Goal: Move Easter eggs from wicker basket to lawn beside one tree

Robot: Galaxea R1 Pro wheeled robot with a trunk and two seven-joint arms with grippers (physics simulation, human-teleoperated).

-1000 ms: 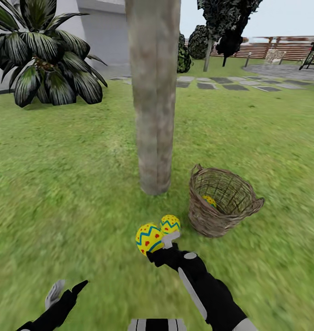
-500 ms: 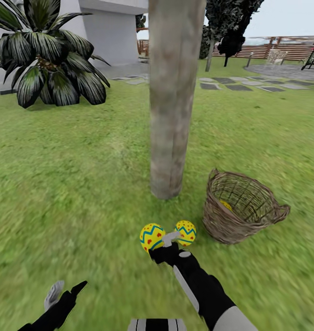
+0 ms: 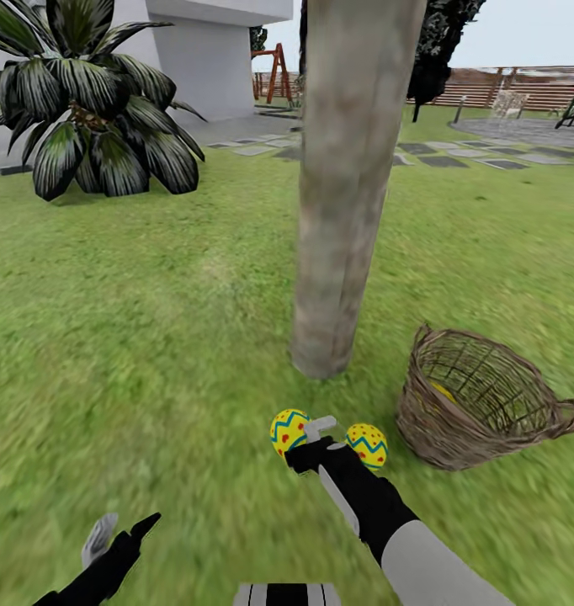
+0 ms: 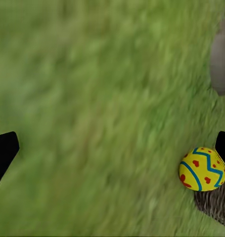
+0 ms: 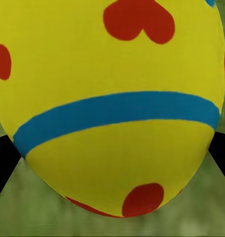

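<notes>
Spanning nearly all of the head view, the lawn (image 3: 152, 337) carries everything else. The tree (image 3: 346, 194) trunk stands centre, its base just ahead of the right arm. The wicker basket (image 3: 480, 412) sits on the grass to the right of the trunk, tilted, with 1 yellow egg (image 3: 443, 390) visible through the weave inside.

Right tool (image 3: 308, 433) is clamped on an egg (image 3: 289, 430), held low near the trunk base; in the right wrist view that egg (image 5: 110, 103) sits between the dark fingers. A 2nd egg (image 3: 367, 445) sits just right of the tool; I can't tell whether it rests on the grass. The left wrist view catches one egg (image 4: 202, 169) beside the basket weave.

Left tool (image 3: 119, 530) hangs low at the left, fingers apart, holding nothing.

Risks from here, my read:
- Releasing too high lets the egg roll away from the tree.
- Bumping the 2nd egg on release, it's very close.
- Reaching for the last egg in the tilted basket could tip it over.
</notes>
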